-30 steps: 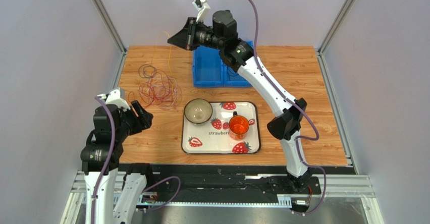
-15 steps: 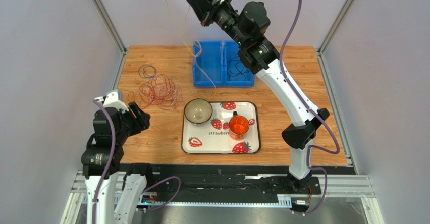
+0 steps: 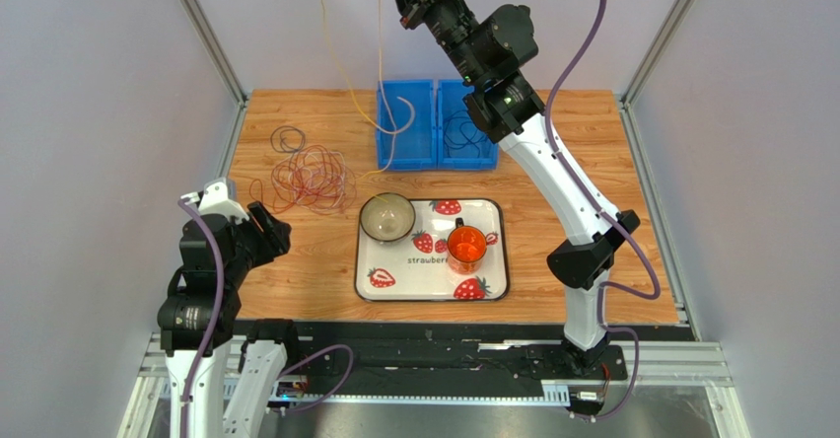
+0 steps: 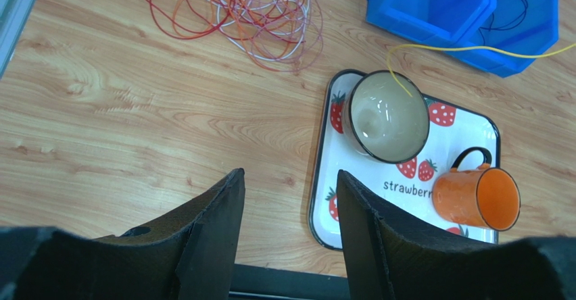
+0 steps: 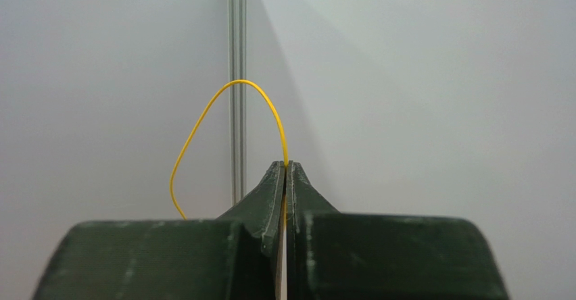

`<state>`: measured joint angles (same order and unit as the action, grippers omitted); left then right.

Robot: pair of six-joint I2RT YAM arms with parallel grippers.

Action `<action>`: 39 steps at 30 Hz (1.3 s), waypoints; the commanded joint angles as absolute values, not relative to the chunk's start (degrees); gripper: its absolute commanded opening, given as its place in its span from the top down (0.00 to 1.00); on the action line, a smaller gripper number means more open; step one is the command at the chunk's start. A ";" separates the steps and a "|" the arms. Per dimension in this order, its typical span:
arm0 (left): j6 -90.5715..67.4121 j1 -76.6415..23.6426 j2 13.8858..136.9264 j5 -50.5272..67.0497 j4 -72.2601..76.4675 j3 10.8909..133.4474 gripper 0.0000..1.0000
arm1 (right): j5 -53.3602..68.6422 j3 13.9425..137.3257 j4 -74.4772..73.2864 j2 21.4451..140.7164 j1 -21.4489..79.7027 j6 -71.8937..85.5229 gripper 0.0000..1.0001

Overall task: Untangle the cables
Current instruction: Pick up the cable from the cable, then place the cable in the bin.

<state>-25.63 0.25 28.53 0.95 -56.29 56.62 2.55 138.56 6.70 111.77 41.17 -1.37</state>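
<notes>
Up goes the right claw (image 5: 285, 168), higher than a second ago, pressed tight on a yellow cable (image 5: 236, 81). The cable now hangs down past the blue bin (image 3: 435, 122), its tail seemingly over the bowl (image 4: 389, 117). The red-and-white tangle (image 3: 311, 177) hasn't budged on the surface (image 3: 296, 270). Down near the front edge, the left claw (image 4: 289, 175) hovers spread, a touch narrower, holding nothing.

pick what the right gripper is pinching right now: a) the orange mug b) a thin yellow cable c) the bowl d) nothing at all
b, in the right wrist view the right gripper is shut on the yellow cable, which arcs up out of its closed tips.
</notes>
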 commanded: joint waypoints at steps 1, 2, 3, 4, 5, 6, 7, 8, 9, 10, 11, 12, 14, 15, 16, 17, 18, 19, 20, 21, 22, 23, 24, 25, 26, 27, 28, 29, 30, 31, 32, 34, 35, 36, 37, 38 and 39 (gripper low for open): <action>-26.28 0.18 28.04 0.09 -54.67 56.42 0.40 | 1.41 137.55 12.91 112.94 41.22 -8.08 1.00; -26.28 0.26 27.95 0.09 -54.67 56.43 0.40 | 1.32 137.37 13.62 113.11 41.22 -8.78 1.00; -26.28 0.18 27.86 0.09 -54.67 56.43 0.40 | 1.32 137.20 14.75 113.38 41.31 -9.40 1.00; -26.37 0.26 27.77 0.09 -54.67 56.43 0.40 | 1.23 137.55 15.20 113.55 41.13 -9.84 1.00; -26.37 0.18 27.69 0.09 -54.75 56.34 0.40 | 1.06 137.72 15.64 114.25 41.13 -10.02 1.00; -26.37 0.18 27.69 0.09 -54.76 56.42 0.40 | 0.97 138.07 16.34 114.69 41.13 -10.19 1.00; -26.45 0.18 27.60 0.09 -54.76 56.43 0.40 | 0.97 138.77 16.61 115.13 41.05 -10.54 1.00; -26.46 0.26 27.60 0.09 -54.76 56.43 0.41 | 1.14 139.21 17.39 115.92 40.96 -10.72 1.00; -26.46 0.18 27.60 0.09 -54.76 56.43 0.41 | 1.23 139.48 18.01 116.45 40.87 -11.16 1.00; -26.46 0.26 27.60 0.09 -54.76 56.43 0.41 | 1.23 139.66 18.80 116.80 40.78 -12.12 1.00; -26.46 0.26 27.51 0.09 -54.76 56.43 0.41 | 0.88 139.92 19.59 117.24 40.78 -12.65 1.00; -26.46 0.18 27.60 0.09 -54.76 56.43 0.41 | 0.70 140.10 20.90 118.12 40.78 -13.18 1.00; -26.54 0.18 27.69 0.09 -54.84 56.43 0.42 | 0.18 141.23 22.67 119.09 40.34 -14.41 1.00; -26.54 0.26 27.69 0.09 -54.84 56.34 0.43 | 0.09 141.59 23.20 120.05 40.34 -14.68 1.00; -26.54 0.26 27.69 0.09 -54.84 56.42 0.43 | 0.09 141.94 23.81 120.49 39.91 -15.03 1.00; -26.63 0.18 27.86 -1.30 -54.93 56.43 0.43 | 0.00 142.20 25.04 120.93 39.73 -15.55 1.00; -26.80 0.18 27.86 -1.49 -55.02 56.43 0.43 | 0.00 142.12 25.83 121.20 39.47 -15.90 1.00; -26.81 0.18 28.04 -1.76 -55.02 56.43 0.44 | 0.00 142.12 26.62 121.81 39.03 -16.26 1.00; -26.89 0.18 28.12 -1.84 -55.19 56.43 0.44 | 0.09 142.12 27.85 122.16 38.68 -16.69 1.00; -26.98 0.26 28.21 -1.93 -55.20 56.43 0.44 | 0.17 142.03 28.56 122.43 38.32 -16.79 1.00; -27.07 0.18 28.21 -2.19 -55.20 56.51 0.44 | 0.26 141.94 29.35 122.95 37.45 -16.87 1.00; -27.07 0.26 28.30 -2.37 -55.37 56.51 0.44 | 0.35 142.03 30.75 123.22 37.09 -16.53 1.00; -27.24 0.18 28.30 -2.55 -55.37 56.51 0.44 | 0.44 142.21 31.20 123.40 36.74 -16.44 1.00; -27.25 0.26 28.30 -2.64 -55.46 56.51 0.44 | 0.53 142.38 31.72 123.75 35.78 -16.09 1.00; -27.25 0.26 28.30 -2.72 -55.55 56.51 0.44 | 0.53 142.82 32.60 123.84 35.34 -15.56 1.00; -27.33 0.18 28.39 -2.90 -55.55 56.60 0.44 | 0.61 143.52 32.69 124.01 34.90 -13.12 1.00; -27.33 0.26 28.56 -2.99 -55.63 56.60 0.45 | 0.88 144.83 32.78 124.10 33.67 -11.53 1.00; -27.42 0.35 28.56 -3.08 -55.63 56.60 0.45 | 1.92 145.37 32.78 123.93 33.23 -10.03 1.00; -27.42 0.61 28.74 -3.08 -55.63 56.60 0.45 | 2.11 145.89 32.87 123.66 32.96 -8.11 1.00; -27.42 0.79 28.91 -3.08 -55.72 56.60 0.46 | 2.54 146.25 33.13 123.40 32.52 -7.56 1.00; -27.42 0.88 29.09 -3.08 -55.72 56.60 0.46 | 2.98 146.25 33.57 122.53 32.52 -7.30 1.00; -27.42 1.14 29.27 -3.08 -55.72 56.60 0.46 | 3.77 145.81 34.01 121.73 32.26 -6.95 1.00; -27.42 1.14 29.27 -3.08 -55.72 56.60 0.46 | 3.87 145.81 34.62 121.03 32.08 -6.68 1.00; -27.42 1.32 29.27 -3.08 -55.72 56.60 0.46 | 3.87 145.64 34.72 120.85 31.91 -6.24 1.00; -27.42 1.23 29.35 -3.08 -55.72 56.60 0.46 | 4.04 145.63 34.89 120.59 31.38 -4.94 1.00; -27.42 1.23 29.36 -3.08 -55.72 56.60 0.46 | 4.04 145.29 35.24 120.59 31.20 -4.57 1.00; -27.42 1.32 29.44 -3.08 -55.72 56.60 0.46 | 3.87 145.11 35.33 120.32 30.94 -4.14 1.00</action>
<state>-26.92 0.86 28.95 -2.44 -56.34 56.60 2.76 143.44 31.31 123.48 31.40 -7.70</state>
